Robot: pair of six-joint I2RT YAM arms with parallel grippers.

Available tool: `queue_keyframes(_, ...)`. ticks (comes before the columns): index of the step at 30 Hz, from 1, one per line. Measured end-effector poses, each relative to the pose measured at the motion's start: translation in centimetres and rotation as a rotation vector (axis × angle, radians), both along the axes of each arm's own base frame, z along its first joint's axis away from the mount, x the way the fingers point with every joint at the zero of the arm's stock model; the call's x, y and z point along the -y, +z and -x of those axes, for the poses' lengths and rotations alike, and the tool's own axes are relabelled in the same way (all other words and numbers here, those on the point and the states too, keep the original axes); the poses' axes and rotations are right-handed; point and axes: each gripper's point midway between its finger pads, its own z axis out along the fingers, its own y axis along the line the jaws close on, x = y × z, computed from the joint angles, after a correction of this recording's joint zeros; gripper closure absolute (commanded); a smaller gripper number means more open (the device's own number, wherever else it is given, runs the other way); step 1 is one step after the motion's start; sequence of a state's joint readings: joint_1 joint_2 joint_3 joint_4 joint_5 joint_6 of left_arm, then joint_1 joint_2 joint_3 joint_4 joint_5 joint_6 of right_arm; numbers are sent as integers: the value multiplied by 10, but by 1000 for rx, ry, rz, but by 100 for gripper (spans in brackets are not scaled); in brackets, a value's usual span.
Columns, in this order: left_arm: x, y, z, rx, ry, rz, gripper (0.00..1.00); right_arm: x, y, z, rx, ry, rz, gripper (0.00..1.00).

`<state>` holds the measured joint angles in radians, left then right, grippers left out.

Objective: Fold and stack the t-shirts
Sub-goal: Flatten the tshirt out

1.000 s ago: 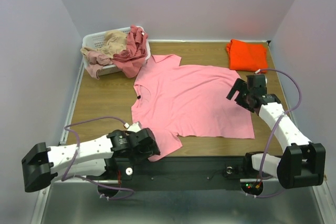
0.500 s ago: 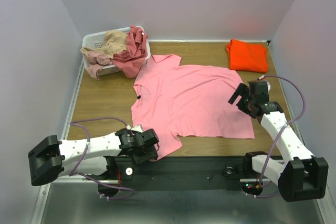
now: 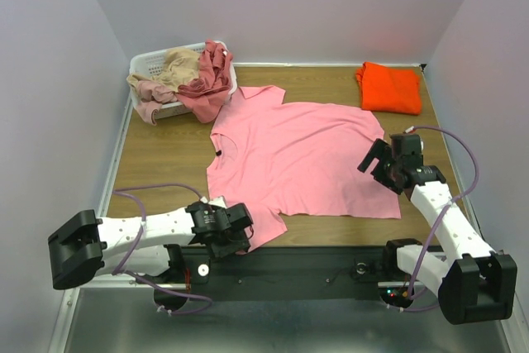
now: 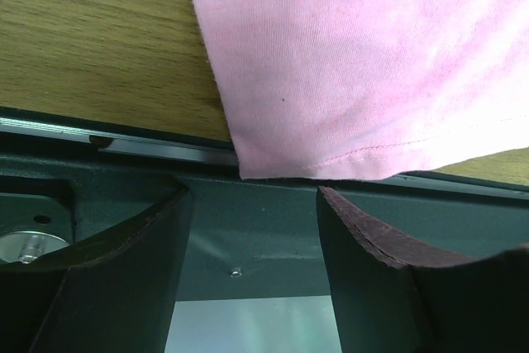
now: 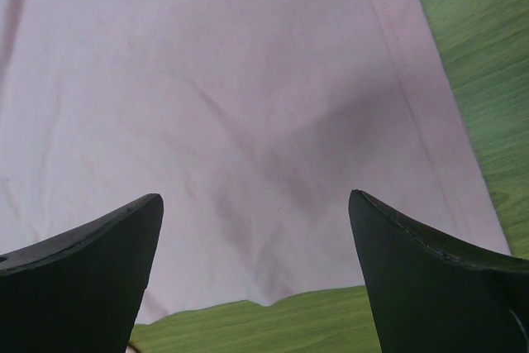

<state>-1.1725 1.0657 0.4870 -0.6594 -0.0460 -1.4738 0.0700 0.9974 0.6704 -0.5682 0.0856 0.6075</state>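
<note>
Top external: wooden table (image 3: 165, 155), pale walls (image 3: 289, 6) close on three sides. Pink t-shirt (image 3: 306, 159) lies flat at centre, long axis left-right, neck left, hem (image 5: 413, 80) right. White basket (image 3: 149, 62) far left holds rose and tan tees (image 3: 178, 80). Orange t-shirt (image 3: 388, 87) is folded far right. Left gripper (image 4: 254, 196) is nearest the near sleeve (image 4: 331, 80), just beyond its fingertips at the table's near edge; jaws parted, empty. Right gripper (image 5: 254, 197) hovers over the hem, jaws wide, empty.

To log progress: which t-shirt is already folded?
The orange t-shirt, a compact folded rectangle at the far right corner. The pink t-shirt lies spread flat; the rose and tan t-shirts sit crumpled in the basket.
</note>
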Motion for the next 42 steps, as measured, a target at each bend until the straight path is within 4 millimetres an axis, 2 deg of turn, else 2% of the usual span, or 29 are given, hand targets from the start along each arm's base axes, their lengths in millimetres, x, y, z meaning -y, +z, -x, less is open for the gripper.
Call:
queue_keyframes(3,2,1,-2,8,3,-3,29,-2,0,0,-2,6,-7,0)
queue_keyframes(7,22,14,-30,128,25,50,29,-2,0,1,-2,9,-12,0)
queue_keyframes(12,40,34,-46,196,35,102,29,-2,-2,1,-10,7,-11,0)
queue_keyframes(18,36,27,-45,180,34,69,29,-2,-6,1,-27,8,-9,0)
queue_keyframes(21,29,16,-38,155,32,53,29,-2,-6,1,-27,8,-9,0)
queue_keyframes(22,27,14,-37,150,32,47,33,-2,-6,1,-27,8,-9,0)
queue_keyframes(27,21,3,-27,106,25,33,36,-2,-5,1,-23,8,-10,0)
queue_keyframes(29,20,1,-26,98,23,24,42,-2,-6,2,-22,7,-10,0)
queue_keyframes(31,19,-2,-25,89,17,15,57,-2,-10,6,-31,5,-12,0)
queue_keyframes(32,19,-2,-24,85,19,13,66,-2,-11,7,-34,1,-14,0)
queue_keyframes(33,19,-4,-23,75,14,9,85,-2,-14,10,-41,-6,-18,0)
queue_keyframes(34,22,-4,-21,68,9,18,95,-2,-16,12,-46,-12,-21,0)
queue_keyframes(35,23,-3,-20,60,6,25,100,-1,-18,14,-50,-22,-24,0)
queue_keyframes(42,25,-1,-20,65,-5,45,100,2,-28,34,-119,-127,-56,0)
